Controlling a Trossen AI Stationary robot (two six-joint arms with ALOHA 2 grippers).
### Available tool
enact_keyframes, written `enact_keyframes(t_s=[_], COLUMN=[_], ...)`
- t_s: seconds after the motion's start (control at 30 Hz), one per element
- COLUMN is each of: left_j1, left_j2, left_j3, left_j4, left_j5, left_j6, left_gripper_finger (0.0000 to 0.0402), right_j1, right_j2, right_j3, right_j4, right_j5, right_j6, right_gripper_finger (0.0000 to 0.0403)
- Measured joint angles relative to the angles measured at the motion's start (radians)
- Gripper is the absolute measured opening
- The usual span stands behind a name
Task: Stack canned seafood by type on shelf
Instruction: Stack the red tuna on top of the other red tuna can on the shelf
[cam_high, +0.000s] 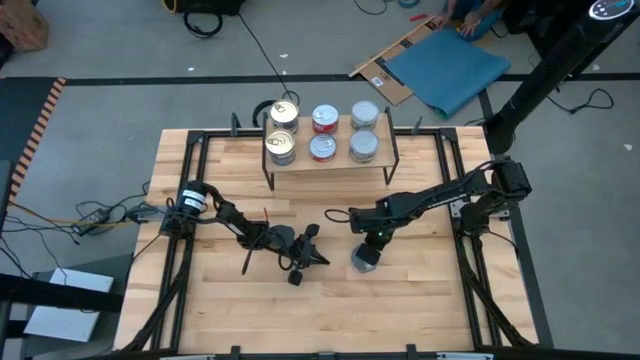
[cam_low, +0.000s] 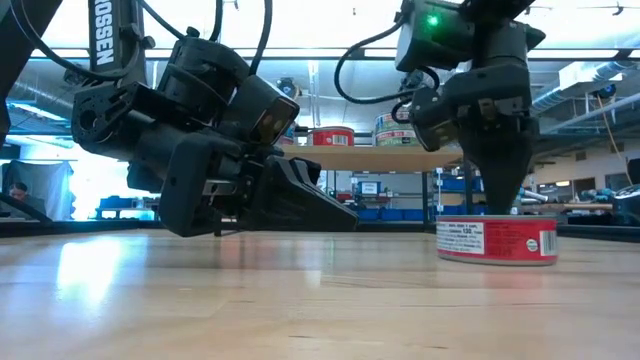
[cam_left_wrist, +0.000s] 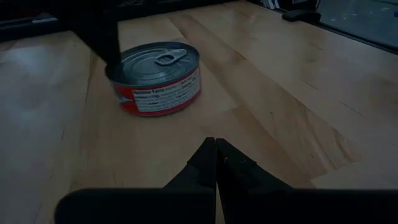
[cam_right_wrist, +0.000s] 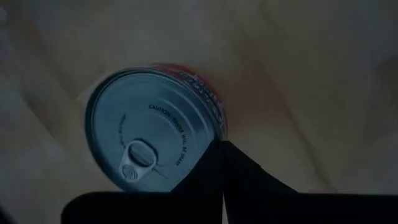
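Wood is the whole surface under me: a large tabletop (cam_high: 330, 300) of pale planks inside a black frame, smooth enough that it reflects the ceiling lights in the low view. My right gripper (cam_high: 368, 250) hangs just over a short round silver-topped tin with a red label (cam_low: 497, 239), which stands upright on the planks a little to 4 o'clock of the table's middle. My two dark fingers are pressed together, and their tips meet beside the tin's rim (cam_right_wrist: 219, 127), so they do not hold it. The pull ring on the lid (cam_right_wrist: 138, 155) lies flat.

My left gripper (cam_high: 318, 258) rests low over the planks near the table's middle, at 9 o'clock of the tin, with its fingers clenched on nothing and its tips pointing toward the tin.

At 12 o'clock, near the far edge of the table, stands the small light-wood shelf on thin black wire legs (cam_high: 330, 160). It carries six stacks of tins in two rows: gold-topped tins (cam_high: 282, 113) at the 9 o'clock end, red-labelled ones (cam_high: 324, 119) in the middle, and plain silver ones (cam_high: 364, 115) at the 3 o'clock end.

The floor around the table is grey. A blue mat (cam_high: 447, 72) lies on a flat piece of cardboard (cam_high: 384, 70) at 1 o'clock, and black cables run over the floor at 9 o'clock.
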Motion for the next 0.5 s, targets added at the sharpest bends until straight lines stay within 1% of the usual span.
enact_keyframes(t_s=[0.1,0.2,0.4,0.5], left_j1=[0.0,0.0,-0.002,-0.002], left_j2=[0.0,0.0,0.0,0.0], left_j3=[0.0,0.0,0.0,0.0], left_j4=[0.0,0.0,0.0,0.0], left_j5=[0.001,0.007,0.008,0.008], left_j6=[0.0,-0.002,-0.005,-0.007], left_gripper_finger=[0.0006,0.0006,0.0006,0.0006], right_j1=[-0.018,-0.041,-0.104,-0.13], right_j2=[0.002,0.003,0.001,-0.007], right_j3=[-0.002,-0.002,-0.002,-0.002], right_j4=[-0.002,-0.002,-0.001,0.003], right_j5=[-0.071,-0.12,-0.149,-0.185], right_j6=[0.024,0.02,-0.019,-0.037], right_gripper_finger=[0.0002,0.0002,0.0001,0.0])
